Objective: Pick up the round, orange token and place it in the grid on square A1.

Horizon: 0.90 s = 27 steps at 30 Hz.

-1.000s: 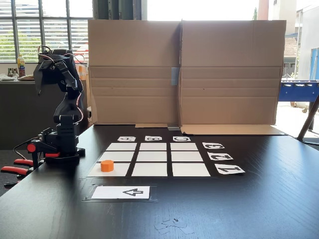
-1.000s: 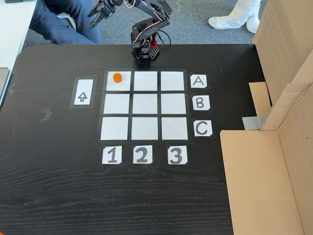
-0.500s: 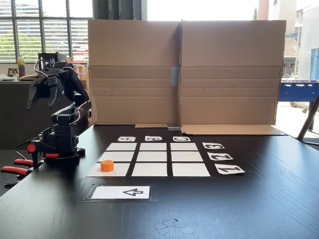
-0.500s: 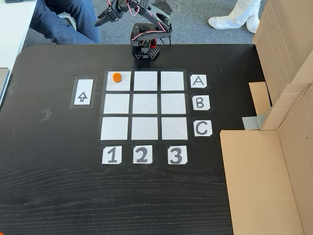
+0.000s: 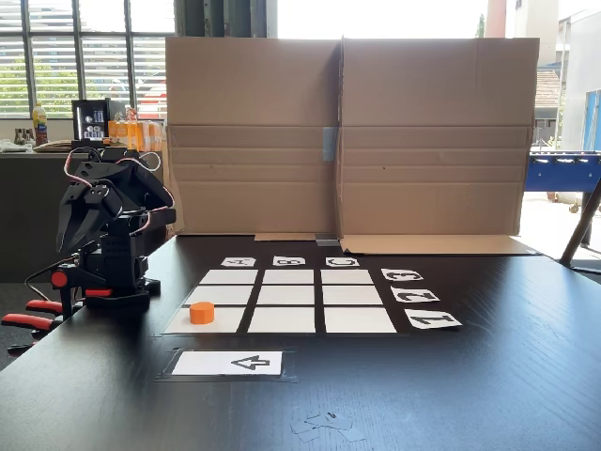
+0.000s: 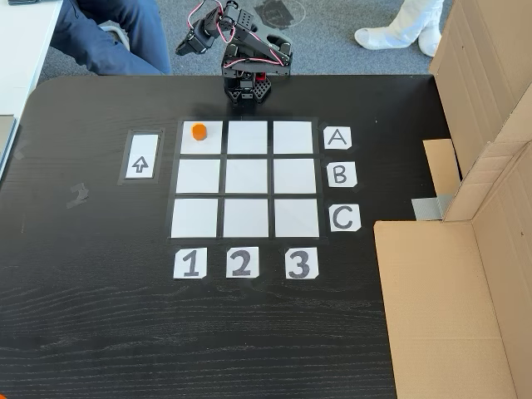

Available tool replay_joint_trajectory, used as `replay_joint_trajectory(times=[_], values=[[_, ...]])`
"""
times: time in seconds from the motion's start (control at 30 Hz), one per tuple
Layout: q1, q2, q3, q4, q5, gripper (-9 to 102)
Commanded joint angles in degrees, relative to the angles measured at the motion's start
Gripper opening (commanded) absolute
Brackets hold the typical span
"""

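The orange token (image 5: 201,312) (image 6: 199,131) stands upright on square A1 (image 5: 223,321) (image 6: 208,143), the corner square of the grid (image 5: 289,299) (image 6: 246,179) in line with labels A and 1 and nearest the arm's base. The arm is folded low over its base at the table's edge. Its gripper (image 5: 66,237) (image 6: 181,48) hangs off the table side, well away from the token, with nothing in it. The fingers show as one dark shape, with the jaws closed.
A white card with a black arrow (image 5: 230,363) (image 6: 141,156) lies beside the grid. A tall cardboard wall (image 5: 347,136) (image 6: 490,125) borders the table's far side. Red clamps (image 5: 33,315) hold the base. A seated person's legs (image 6: 100,37) are close to the arm.
The arm has folded down and drawn back over its base, lowering the raised gripper. The token has stayed on square A1.
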Motion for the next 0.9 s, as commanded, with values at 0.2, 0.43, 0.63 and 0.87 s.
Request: replay_joint_trajectory(times=[0.2,0.43,0.63,0.87], values=[[-3.8,4.4,3.3,-0.2,-0.2,0],[-6.2,5.9,6.7,-2.5,-0.3,0],[-5.9,7.6,10.1,-2.7,-0.3,0],[-5.6,8.4,13.7,-5.0,0.0,0]])
